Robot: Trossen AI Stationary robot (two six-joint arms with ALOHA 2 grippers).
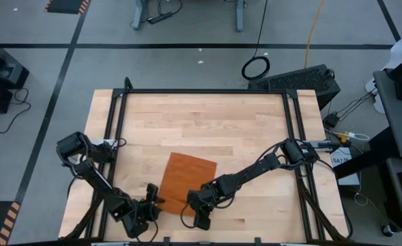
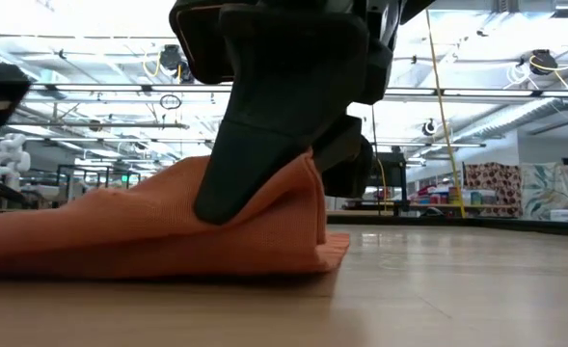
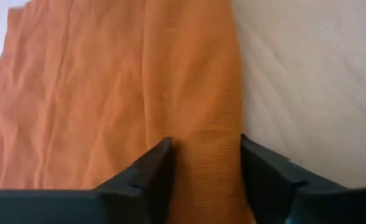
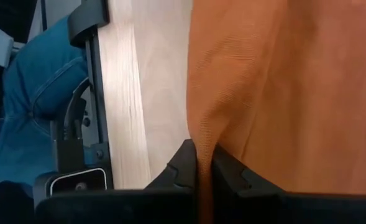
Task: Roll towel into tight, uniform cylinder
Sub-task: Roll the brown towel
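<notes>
The rust-orange towel (image 1: 187,179) lies on the wooden table near its front edge. It is mostly flat, with a rolled ridge (image 3: 201,93) along one edge. My left gripper (image 1: 154,198) is at the towel's near left corner, its fingers on either side of that ridge (image 3: 204,171). My right gripper (image 1: 201,208) is at the near right corner, shut on a pinch of cloth (image 4: 204,171). In the low view that end of the towel rises to a peak (image 2: 308,169) against the dark finger (image 2: 264,125). My left gripper has the folded ridge at the towel's edge (image 3: 204,149) between its two fingers (image 3: 155,168), which lie against both sides of it. The fingers slant down from the near left. The towel rests on the table. My right gripper pinches a fold of the towel's edge (image 4: 202,146) between its two fingers, slanting down from the right. The cloth there is drawn up into a peak. The rest of the towel lies on the table (image 2: 91,241).
Bare wood (image 1: 201,123) stretches behind the towel to the far edge. Black frame rails (image 1: 115,116) run along the table's sides. A person in blue jeans (image 4: 33,93) stands just beyond the table's edge (image 4: 123,93) in the right wrist view.
</notes>
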